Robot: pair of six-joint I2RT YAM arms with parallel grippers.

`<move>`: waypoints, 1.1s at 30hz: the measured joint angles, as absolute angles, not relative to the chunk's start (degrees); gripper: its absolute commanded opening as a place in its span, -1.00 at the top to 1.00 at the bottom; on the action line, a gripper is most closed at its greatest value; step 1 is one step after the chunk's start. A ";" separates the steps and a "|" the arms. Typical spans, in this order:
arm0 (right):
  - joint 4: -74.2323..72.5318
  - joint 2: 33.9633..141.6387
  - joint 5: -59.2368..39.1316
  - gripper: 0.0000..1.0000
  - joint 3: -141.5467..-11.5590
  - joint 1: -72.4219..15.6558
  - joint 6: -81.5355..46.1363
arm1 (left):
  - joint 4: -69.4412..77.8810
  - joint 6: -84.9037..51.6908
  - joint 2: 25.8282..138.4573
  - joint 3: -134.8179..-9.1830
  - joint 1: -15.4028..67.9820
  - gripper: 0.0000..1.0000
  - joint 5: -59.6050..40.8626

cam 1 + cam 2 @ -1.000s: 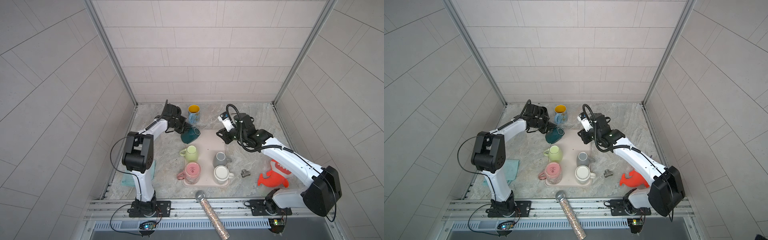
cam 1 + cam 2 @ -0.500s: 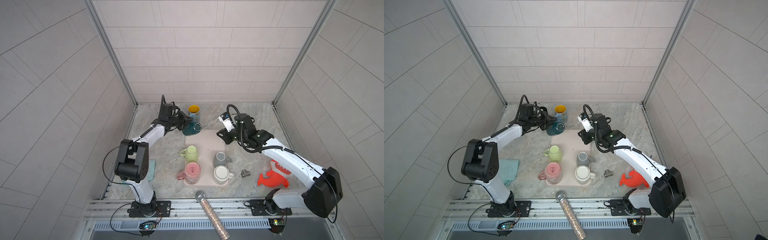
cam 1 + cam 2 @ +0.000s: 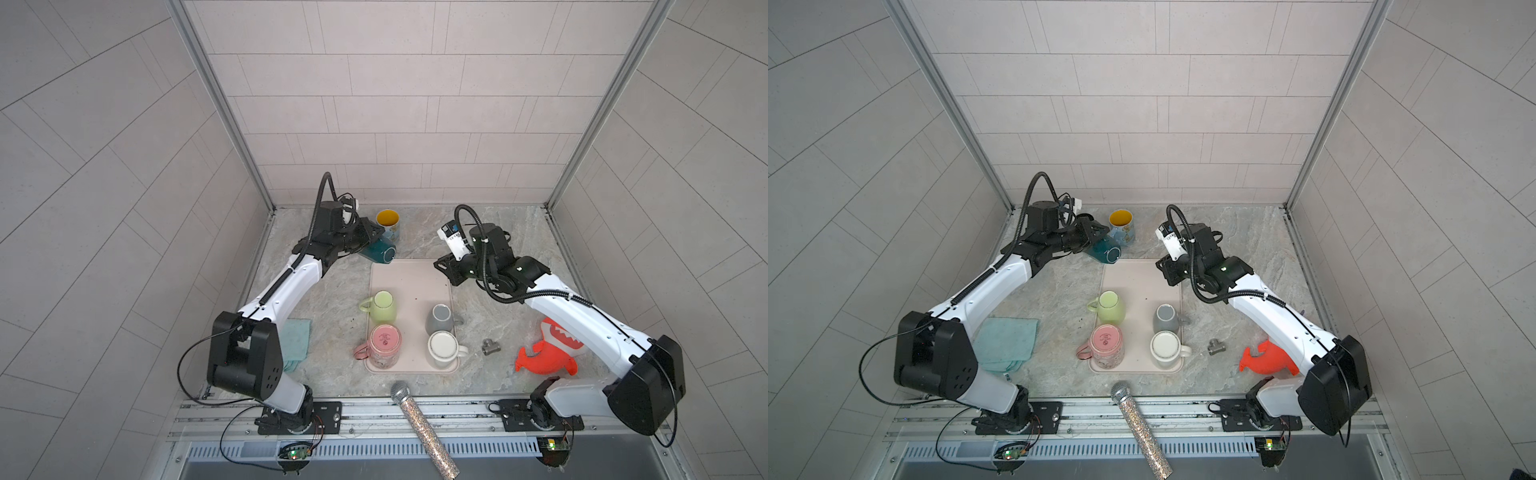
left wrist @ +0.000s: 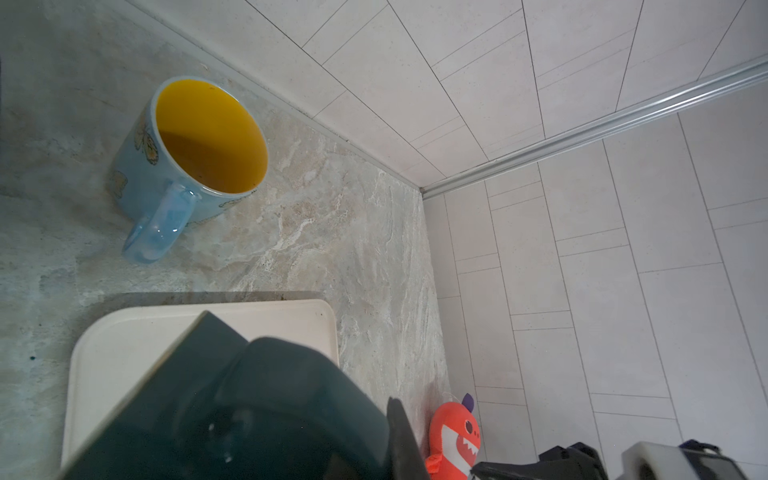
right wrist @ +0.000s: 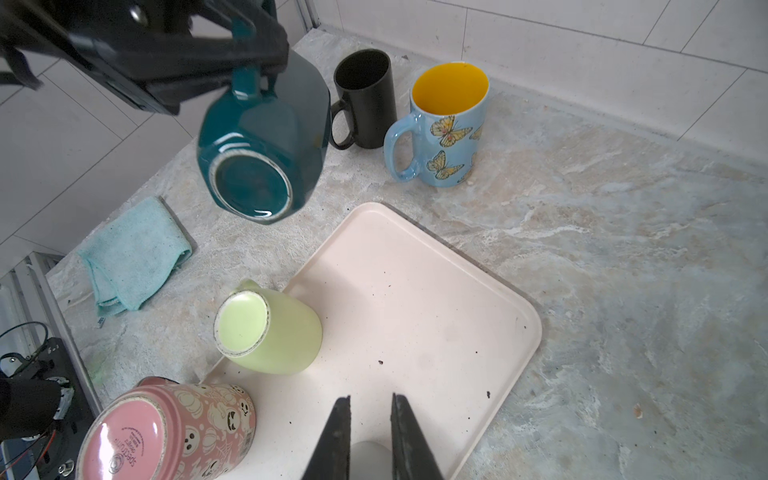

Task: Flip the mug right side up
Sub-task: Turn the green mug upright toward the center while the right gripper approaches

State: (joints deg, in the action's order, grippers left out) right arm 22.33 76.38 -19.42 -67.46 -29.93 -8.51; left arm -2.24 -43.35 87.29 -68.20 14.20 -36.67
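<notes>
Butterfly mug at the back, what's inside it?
The butterfly mug shows a yellow inside with no object visible in it. Its lower part is dark with shadow, so the very bottom cannot be judged.

Got a tray dead centre, its near half carrying a front-left mug, back-left mug, front-right mug and back-right mug. Behind it, an upright mug on the table with a lifted mug hanging just in front. Cloth off left, pipe fitting then plush shark off right, microphone out front.
</notes>
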 measured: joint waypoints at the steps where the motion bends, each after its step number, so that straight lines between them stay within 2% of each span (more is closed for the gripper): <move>1: 22.72 76.38 -19.40 0.61 -68.25 -29.95 -8.67 | -1.06 -41.76 87.18 -67.26 14.55 1.00 -36.18; 10: 25.39 76.40 -19.00 0.56 -73.67 -30.61 -9.45 | 2.31 -23.20 81.69 -59.99 23.07 1.00 -27.94; 18: 26.02 77.58 -18.98 0.53 -76.03 -32.38 -10.20 | 10.52 -13.08 76.88 -56.07 26.00 1.00 -24.36; 33: 21.08 77.60 -16.88 0.18 -78.52 -34.52 -12.49 | 18.41 3.01 74.94 -48.53 35.46 1.00 -17.32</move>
